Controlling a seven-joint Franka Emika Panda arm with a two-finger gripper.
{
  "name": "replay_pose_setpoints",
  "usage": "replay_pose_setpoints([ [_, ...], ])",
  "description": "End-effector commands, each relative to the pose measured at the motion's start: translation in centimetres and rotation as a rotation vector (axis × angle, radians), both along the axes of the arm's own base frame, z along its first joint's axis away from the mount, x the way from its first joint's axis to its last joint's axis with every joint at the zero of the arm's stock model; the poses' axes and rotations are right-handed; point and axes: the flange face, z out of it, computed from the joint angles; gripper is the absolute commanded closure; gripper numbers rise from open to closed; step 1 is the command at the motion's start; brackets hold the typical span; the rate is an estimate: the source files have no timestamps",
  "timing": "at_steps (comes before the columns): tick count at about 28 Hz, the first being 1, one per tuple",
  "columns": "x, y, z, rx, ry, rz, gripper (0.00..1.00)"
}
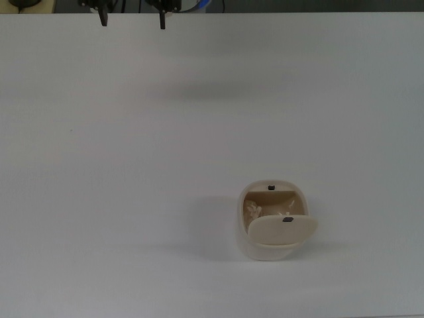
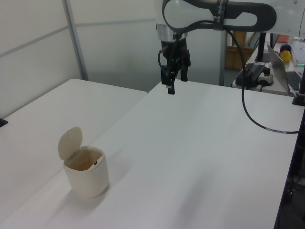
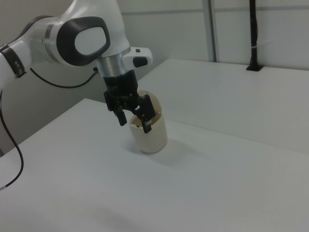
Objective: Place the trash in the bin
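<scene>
The wrinkled off-white trash [image 1: 253, 211] lies inside the beige bin [image 1: 245, 240], lower right; the gripper [image 1: 131, 18] is wide open, empty.

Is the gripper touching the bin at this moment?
Apart. In the left view the gripper hangs high over the table's far end, with a wide stretch of bare table between it and the bin.

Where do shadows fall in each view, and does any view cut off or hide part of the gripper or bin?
Top view: the bin casts a soft shadow toward the top view's left; only the gripper fingertips enter at the upper edge, with a faint smudge of shadow on the table below. Left view: even light, gripper whole. Right view: the gripper overlaps the bin.
</scene>
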Motion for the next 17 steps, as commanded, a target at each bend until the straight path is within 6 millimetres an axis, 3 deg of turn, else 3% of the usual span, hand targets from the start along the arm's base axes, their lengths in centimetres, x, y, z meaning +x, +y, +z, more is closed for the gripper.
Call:
replay_pose_setpoints([
  [1,-0.39,-1.88,0.03,-0.014,0.010,0.007,0.00],
  [17,-0.39,-1.26,-0.48,-0.009,0.027,0.015,0.00],
])
